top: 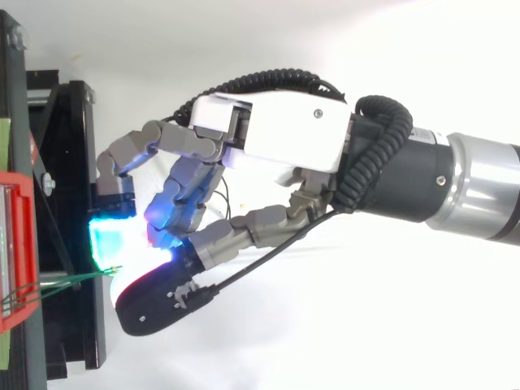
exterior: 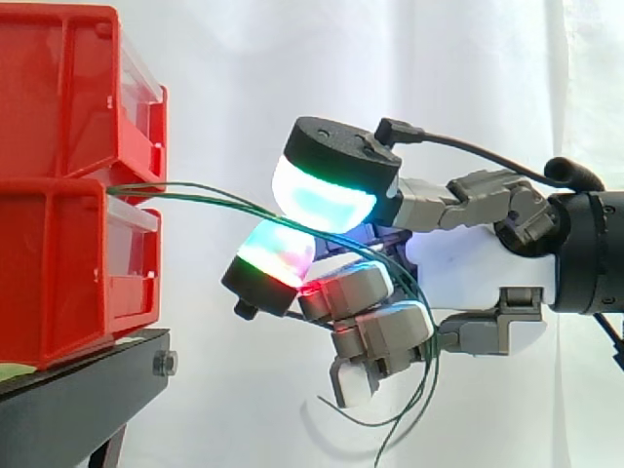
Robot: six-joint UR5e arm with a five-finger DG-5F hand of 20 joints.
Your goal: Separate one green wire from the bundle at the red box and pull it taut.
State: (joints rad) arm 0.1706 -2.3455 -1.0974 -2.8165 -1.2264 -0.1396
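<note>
Curling round the green wires [exterior: 146, 191], the hand [exterior: 468, 265] sits centre-right in the side view. The strands run between two of its glowing pads [exterior: 322, 195], then droop loose toward the lower middle of the frame. Whether one wire alone is pinched, or several together, cannot be told.

The wires leave the gap between the stacked red bins [exterior: 58, 244] at the left edge, above the black stand [exterior: 88, 390], and arc rightward into the fingers. They look thin, light and springy, with smooth insulation likely to slip through soft pads. The best hold is probably just right of the bins, where the strands fan apart. A firm pinch and a gentle level pull rightward should suit.
</note>
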